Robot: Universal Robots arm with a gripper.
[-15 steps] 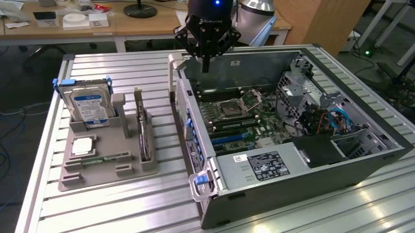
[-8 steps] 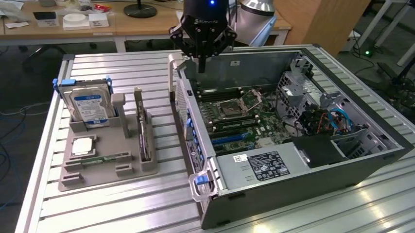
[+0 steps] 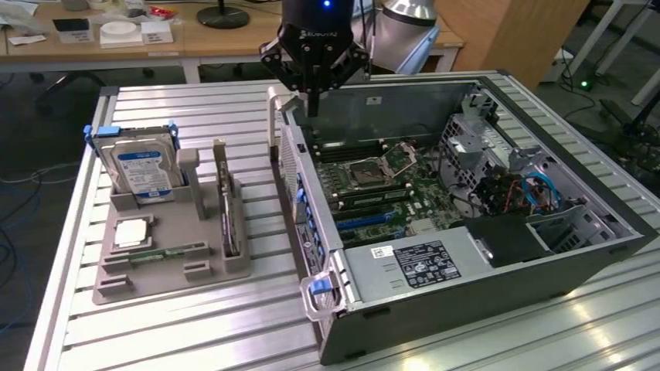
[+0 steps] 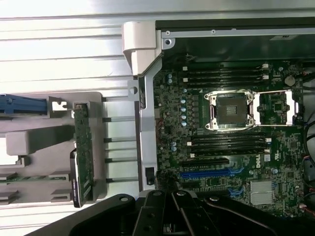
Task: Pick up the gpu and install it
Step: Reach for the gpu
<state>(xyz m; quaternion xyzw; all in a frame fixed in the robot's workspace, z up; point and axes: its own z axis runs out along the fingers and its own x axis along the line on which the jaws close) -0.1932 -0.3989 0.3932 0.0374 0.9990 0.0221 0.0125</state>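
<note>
Underneath, table (image 3: pixel 185 325): slatted metal top that carries everything.
Computer case (image 3: pixel 464 309): open and lying on its side, over the table's half at the exterior view's right. Its circuit board is bare, and a blue slot (image 3: pixel 361 221) lies free between the memory rows and the power supply (image 3: pixel 418 264).
Holder (image 3: pixel 170 278): grey tray toward the table's edge at the exterior view's left, just beside the case.
Hard drive (image 3: pixel 139 171): upright at the holder's far corner, near the gpu's slot but not touching it.
Gripper (image 3: pixel 312 107): hangs above the case's far corner, on the holder's side, with fingers clenched together on nothing.
gpu (image 3: pixel 226 220): stands on its long edge in a slot along the holder's side nearest the case, well apart from the gripper and untouched.
Latch (image 3: pixel 277 116): pale bar standing up from the case wall, between the holder and the circuit board.
Memory stick (image 3: pixel 160 253): stands on its long edge in the holder's near part, out of the way.
Risk, grasp: the card is thin and on edge, so an off-centre pinch would likely tilt or jam it against the slot walls.
Risk, carry: the raised latch and the case wall stand in the path, and a low pass could clip them.
Risk, seating: a card held askew may miss the slot or press on nearby parts.
</note>
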